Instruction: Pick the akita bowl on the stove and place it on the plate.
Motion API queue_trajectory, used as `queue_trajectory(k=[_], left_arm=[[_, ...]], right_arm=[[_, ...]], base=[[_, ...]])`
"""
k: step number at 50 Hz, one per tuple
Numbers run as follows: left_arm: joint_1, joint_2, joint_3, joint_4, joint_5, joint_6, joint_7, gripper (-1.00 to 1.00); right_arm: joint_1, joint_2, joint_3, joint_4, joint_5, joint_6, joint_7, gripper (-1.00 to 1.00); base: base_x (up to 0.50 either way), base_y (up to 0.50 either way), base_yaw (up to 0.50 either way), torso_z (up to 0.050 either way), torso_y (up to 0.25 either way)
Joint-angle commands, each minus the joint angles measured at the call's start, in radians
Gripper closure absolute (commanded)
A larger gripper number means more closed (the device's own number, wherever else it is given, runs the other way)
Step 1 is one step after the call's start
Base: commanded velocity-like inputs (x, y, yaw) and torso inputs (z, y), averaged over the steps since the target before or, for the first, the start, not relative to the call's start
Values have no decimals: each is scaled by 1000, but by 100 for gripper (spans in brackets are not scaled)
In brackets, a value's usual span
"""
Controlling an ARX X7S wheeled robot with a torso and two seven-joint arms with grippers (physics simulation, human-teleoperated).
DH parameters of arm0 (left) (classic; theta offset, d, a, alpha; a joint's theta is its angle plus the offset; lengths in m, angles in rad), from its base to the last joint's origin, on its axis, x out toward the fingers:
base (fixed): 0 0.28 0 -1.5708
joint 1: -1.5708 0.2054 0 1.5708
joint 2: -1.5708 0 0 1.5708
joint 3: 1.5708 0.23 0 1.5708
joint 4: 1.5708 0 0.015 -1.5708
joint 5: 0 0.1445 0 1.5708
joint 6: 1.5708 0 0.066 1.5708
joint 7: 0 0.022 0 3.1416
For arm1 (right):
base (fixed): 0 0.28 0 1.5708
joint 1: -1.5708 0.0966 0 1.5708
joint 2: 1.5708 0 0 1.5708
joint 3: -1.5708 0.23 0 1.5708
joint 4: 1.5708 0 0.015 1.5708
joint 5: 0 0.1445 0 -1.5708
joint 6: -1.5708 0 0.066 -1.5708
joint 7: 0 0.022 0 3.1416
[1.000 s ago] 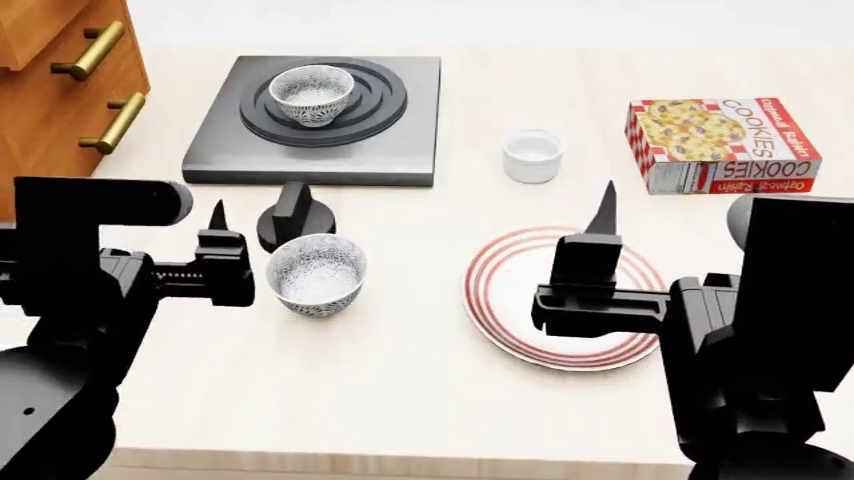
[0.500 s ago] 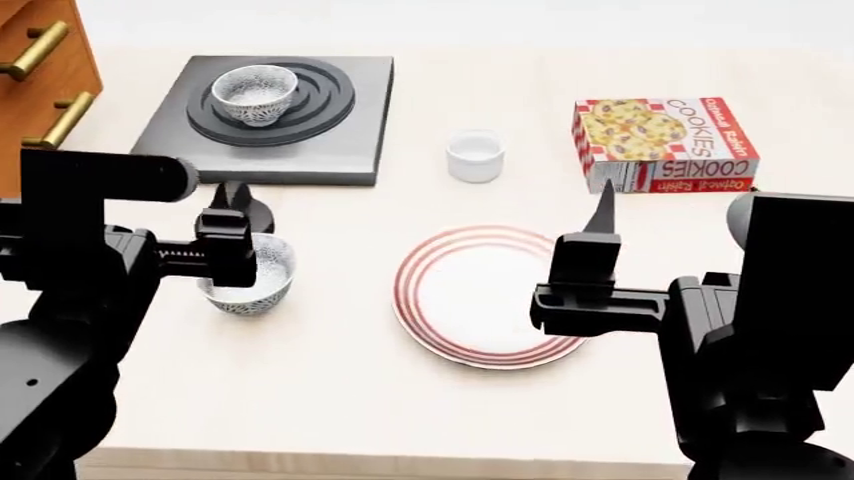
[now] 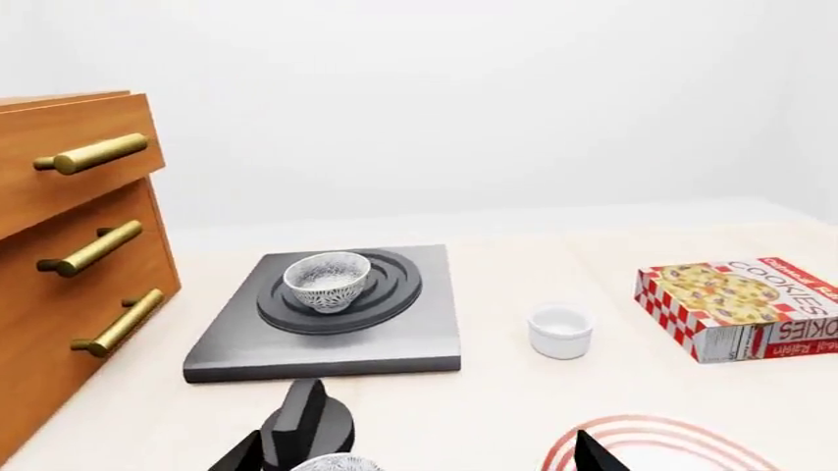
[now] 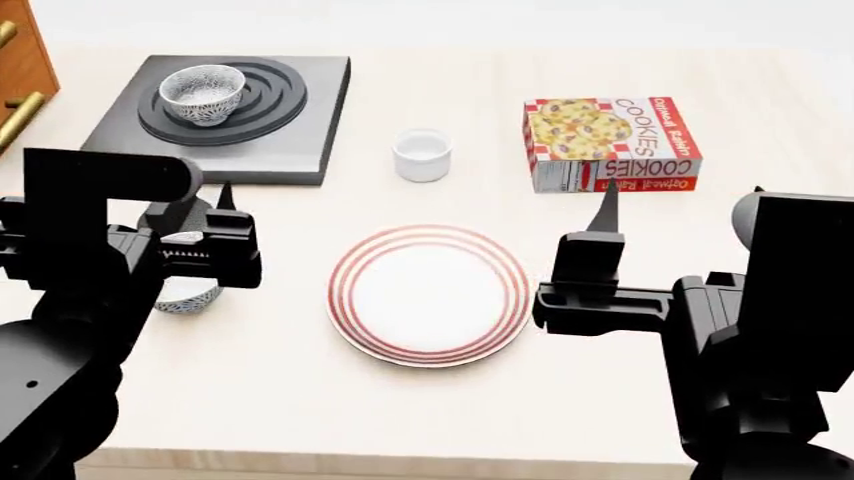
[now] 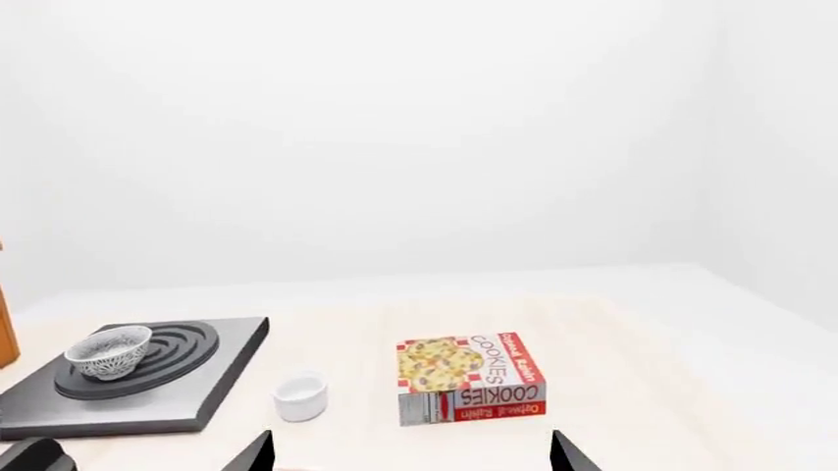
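Observation:
The akita bowl (image 4: 202, 95) (image 3: 328, 280) (image 5: 110, 351), white-grey with fine black speckle, stands upright on the burner rings of the dark-grey stove (image 4: 287, 140) (image 3: 392, 339) (image 5: 157, 407) at the table's far left. The red-ringed white plate (image 4: 350, 262) (image 3: 654, 432) lies bare at mid-table. My left gripper (image 4: 220, 215) (image 3: 412, 461) is open, short of the stove, with nothing between its fingers. My right gripper (image 4: 607, 215) (image 5: 414, 456) is open and holds nothing, just right of the plate.
A second speckled bowl (image 4: 180, 295) (image 3: 328, 463) sits half hidden under my left arm, beside a black knob (image 3: 304, 427). A white cup (image 4: 423, 155) (image 3: 560, 331) and a cookies box (image 4: 611, 140) (image 5: 469, 378) stand behind the plate. A wooden drawer cabinet (image 3: 66, 255) flanks the stove.
The head view has swung right, so stove, bowls, plate and box all sit further left in it. The second bowl has slipped under my left arm. Both grippers stay open.

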Motion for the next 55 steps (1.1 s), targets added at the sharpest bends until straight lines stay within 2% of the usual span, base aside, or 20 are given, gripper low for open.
queue_trajectory(k=[1,17,55], left_arm=[[1,-4,4,2,-6,2,-4,-100],[0,-8,9,14,-19,-1,-8,-100],[-1,-16,12,35,-47,-11,-28,-100]], right_arm=[[-3,2,0,5,8,-9,3,-100],[-1,6,-6,9,17,-4,12,-100],[-5,15,-6,9,40,-9,29,-100]], base=[[0,0,0,0,0],[39,0,0,0,0],[266,0,0,0,0]])
